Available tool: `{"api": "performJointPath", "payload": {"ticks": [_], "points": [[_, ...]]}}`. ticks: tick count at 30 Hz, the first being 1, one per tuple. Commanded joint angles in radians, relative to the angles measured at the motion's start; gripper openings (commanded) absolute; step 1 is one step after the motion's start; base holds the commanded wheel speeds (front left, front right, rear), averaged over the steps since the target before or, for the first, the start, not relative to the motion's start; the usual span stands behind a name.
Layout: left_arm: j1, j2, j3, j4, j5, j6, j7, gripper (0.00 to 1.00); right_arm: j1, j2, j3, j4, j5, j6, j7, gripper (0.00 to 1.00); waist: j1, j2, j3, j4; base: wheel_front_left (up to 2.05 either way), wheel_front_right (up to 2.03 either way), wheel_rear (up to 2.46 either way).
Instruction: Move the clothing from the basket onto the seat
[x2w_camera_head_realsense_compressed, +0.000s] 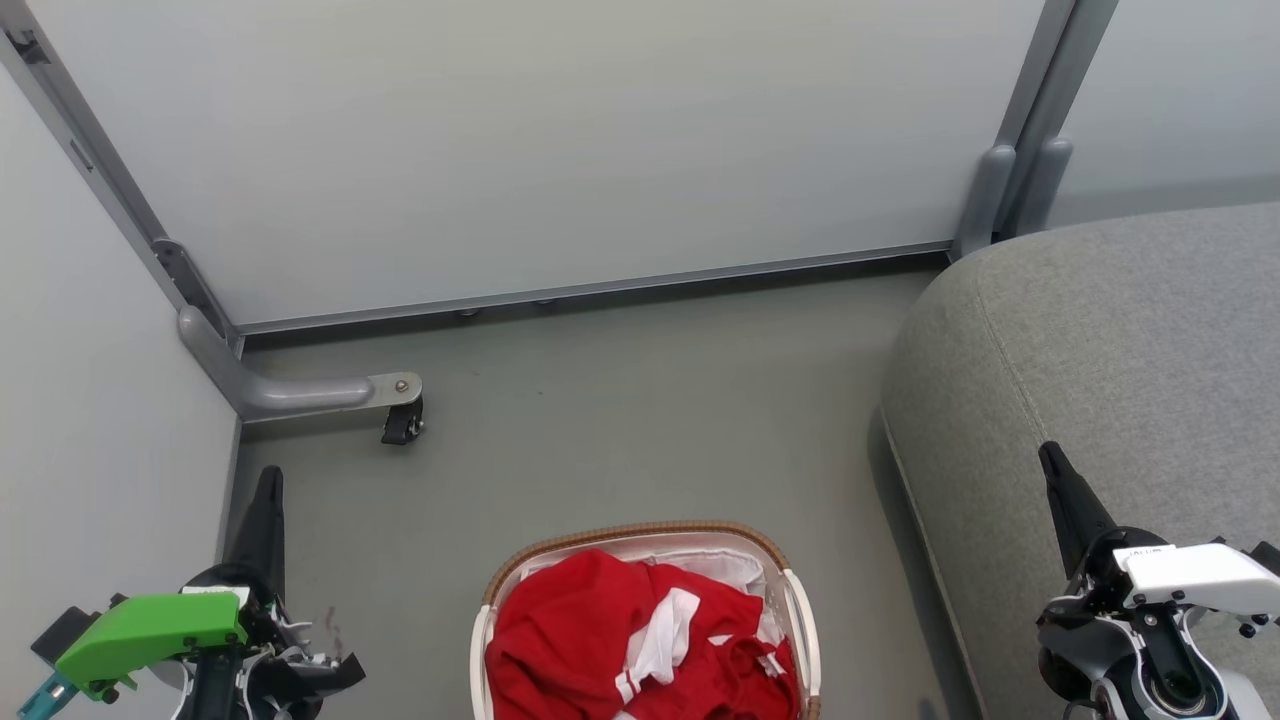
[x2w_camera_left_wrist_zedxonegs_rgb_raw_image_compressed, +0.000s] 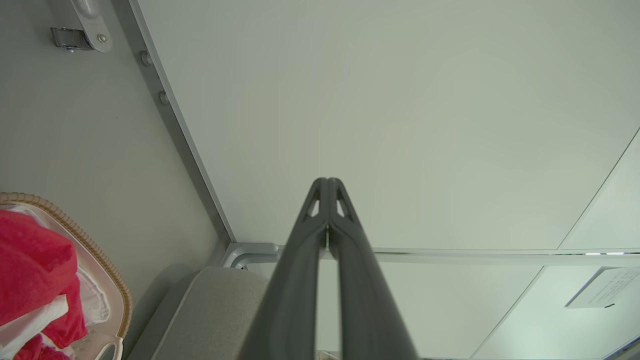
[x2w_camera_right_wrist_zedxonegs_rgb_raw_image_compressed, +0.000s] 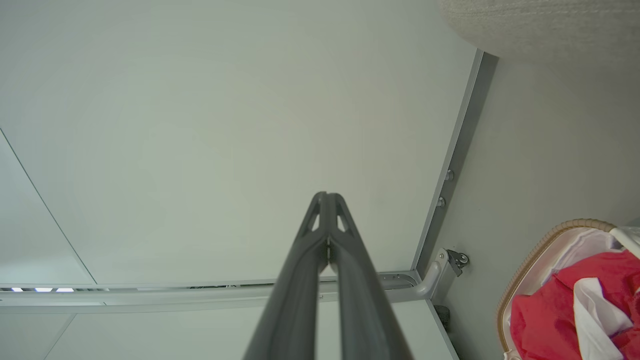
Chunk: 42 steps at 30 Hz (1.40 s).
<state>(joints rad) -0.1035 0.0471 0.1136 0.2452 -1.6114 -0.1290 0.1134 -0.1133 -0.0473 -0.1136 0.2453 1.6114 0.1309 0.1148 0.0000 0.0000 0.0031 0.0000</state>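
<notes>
My left pincer (x2w_camera_head_realsense_compressed: 267, 490) stands at the lower left of the head view. Its two dark fingers are pressed together along their length and grip nothing, and the left wrist view confirms that the tips meet. My right pincer (x2w_camera_head_realsense_compressed: 1055, 470) stands at the lower right, likewise pressed together and empty, with its fingers in front of the near part of the seat (x2w_camera_head_realsense_compressed: 1120, 340). Between the two, at bottom centre, the basket (x2w_camera_head_realsense_compressed: 640, 529) rests on the grey floor (x2w_camera_head_realsense_compressed: 640, 400), well apart from both pincers. The clothing (x2w_camera_head_realsense_compressed: 590, 640) lies bunched inside it, red with white panels and thin stripes. It is heaped over the white liner (x2w_camera_head_realsense_compressed: 725, 567), which shows along the far side, and all the red cloth I see lies within the woven rim. The seat, grey fabric with a stitched seam, stands near the basket on its right. Beyond is a pale partition panel (x2w_camera_head_realsense_compressed: 560, 150) in a grey metal frame, with a black castor (x2w_camera_head_realsense_compressed: 403, 425) on a bracket at the left.
</notes>
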Motion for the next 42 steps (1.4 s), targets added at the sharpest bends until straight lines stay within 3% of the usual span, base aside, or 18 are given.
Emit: {"api": "performJointPath", "payload": {"ticks": [1,16,17,34,42], "points": [[-0.011,0.006,0.002,-0.001,-0.003,-0.004,0.004,0.0,0.012,-0.006,-0.002,-0.003,0.003,0.0,0.001,0.0,0.0,0.0,0.0,0.0,0.0,0.0,0.0],[-0.011,0.006,0.002,-0.001,-0.003,-0.004,0.004,0.0,0.012,-0.006,-0.002,-0.003,0.003,0.0,0.001,0.0,0.0,0.0,0.0,0.0,0.0,0.0,0.0],[0.0,0.0,0.0,0.0,0.0,0.0,0.0,1.0,0.0,0.0,0.0,0.0,0.0,0.0,-0.001,1.0,0.0,0.0,0.0,0.0,0.0,0.0,0.0],[0.035,-0.005,-0.07,0.016,0.054,0.0,-0.066,1.0,0.022,0.009,0.013,0.035,-0.063,0.0,-0.067,1.0,0.0,0.0,0.001,0.001,0.0,0.0,0.0],[0.03,-0.003,-0.089,-0.012,0.149,0.0,-0.101,1.0,0.021,0.007,-0.012,-0.01,-0.206,0.0,-0.102,1.0,0.0,0.0,0.003,0.003,0.0,0.0,0.0]]}}
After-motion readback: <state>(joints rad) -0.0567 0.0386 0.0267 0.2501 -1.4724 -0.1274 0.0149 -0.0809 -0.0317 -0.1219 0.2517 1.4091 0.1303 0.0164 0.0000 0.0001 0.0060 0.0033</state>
